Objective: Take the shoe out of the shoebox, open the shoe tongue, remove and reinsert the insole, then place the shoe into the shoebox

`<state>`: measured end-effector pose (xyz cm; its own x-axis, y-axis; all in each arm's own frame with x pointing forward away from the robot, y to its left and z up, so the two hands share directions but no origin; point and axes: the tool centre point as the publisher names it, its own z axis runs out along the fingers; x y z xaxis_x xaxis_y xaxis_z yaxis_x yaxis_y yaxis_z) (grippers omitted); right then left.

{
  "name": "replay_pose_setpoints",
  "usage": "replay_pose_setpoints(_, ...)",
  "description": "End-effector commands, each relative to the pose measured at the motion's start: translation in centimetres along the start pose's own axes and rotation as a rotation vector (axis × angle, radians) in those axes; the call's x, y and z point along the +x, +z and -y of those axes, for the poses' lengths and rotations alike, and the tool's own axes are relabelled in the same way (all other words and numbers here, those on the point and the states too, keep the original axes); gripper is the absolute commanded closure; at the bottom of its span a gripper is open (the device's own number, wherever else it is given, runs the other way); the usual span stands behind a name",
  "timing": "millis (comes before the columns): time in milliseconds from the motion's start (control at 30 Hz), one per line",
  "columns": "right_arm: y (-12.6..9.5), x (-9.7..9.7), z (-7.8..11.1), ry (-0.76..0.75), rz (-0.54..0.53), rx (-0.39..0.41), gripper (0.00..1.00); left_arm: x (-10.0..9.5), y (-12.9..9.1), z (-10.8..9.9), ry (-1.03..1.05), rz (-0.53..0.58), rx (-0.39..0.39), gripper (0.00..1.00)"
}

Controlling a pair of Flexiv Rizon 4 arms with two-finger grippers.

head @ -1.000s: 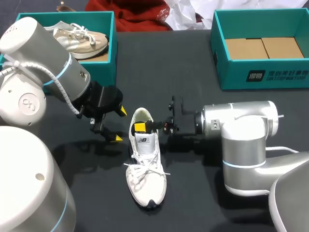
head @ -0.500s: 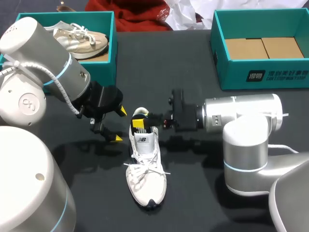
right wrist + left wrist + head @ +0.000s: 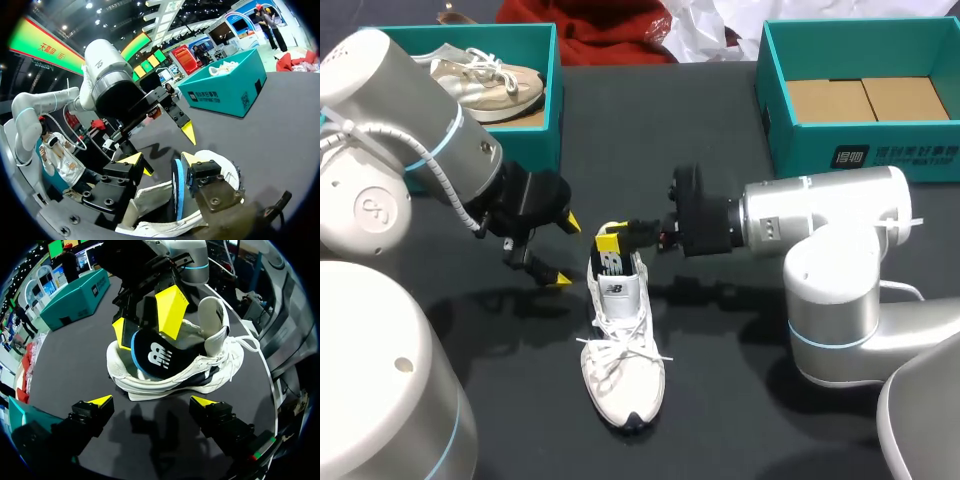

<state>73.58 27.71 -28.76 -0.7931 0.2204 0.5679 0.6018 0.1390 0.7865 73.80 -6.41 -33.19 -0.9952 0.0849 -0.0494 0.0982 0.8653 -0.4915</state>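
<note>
At mid-table, the shoe [image 3: 620, 340] lies on its sole, well apart from the empty box [image 3: 800, 150]. The right gripper [image 3: 610, 243], clamped on the insole [image 3: 609, 262], has risen over the last second, drawing the insole's heel end up out of the collar. Its front probably still sits inside, though that is hidden. The left gripper [image 3: 566, 252] hangs spread apart just beside the heel. Removal is under way; reinserting and boxing remain.
</note>
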Motion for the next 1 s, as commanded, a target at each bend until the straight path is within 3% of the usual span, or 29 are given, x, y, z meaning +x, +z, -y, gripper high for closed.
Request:
replay_pose_setpoints(33,-0.6,0.0,-0.6,0.003,0.018,0.059,0.51,0.1,-0.7,-0.3,0.001,0.004,0.0,0.0)
replay_pose_setpoints(500,-2.8,-1.8,-1.7,0.04,0.064,0.132,0.52,-1.0,-3.6,-3.7,-0.057,0.014,-0.031,0.0)
replay_pose_setpoints(800,-4.8,-3.0,-3.2,0.086,0.117,0.221,0.51,-2.0,-6.5,-6.2,-0.068,0.011,-0.03,0.0)
replay_pose_setpoints(1000,-6.0,-4.2,-4.2,0.153,0.119,0.336,0.52,-2.6,-8.8,-7.6,-0.078,0.015,-0.033,0.0)
